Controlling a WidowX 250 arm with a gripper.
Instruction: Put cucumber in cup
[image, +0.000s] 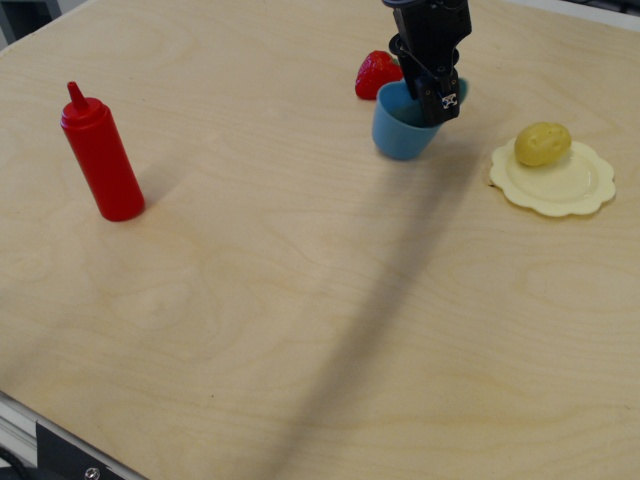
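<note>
The light blue cup (400, 130) stands at the back of the table and leans to the right. My gripper (437, 92) is lowered onto the cup's right rim, its dark fingers (440, 85) covering part of the opening. The teal-green cucumber (462, 90) is mostly hidden behind the fingers. One end shows at their right side, level with the cup's rim, and the other inside the cup at their left. The gripper looks shut on the cucumber.
A red strawberry (377, 73) lies just behind and left of the cup. A pale yellow scalloped plate (570, 190) with a yellow potato (543, 144) sits to the right. A red squeeze bottle (100, 155) stands at the far left.
</note>
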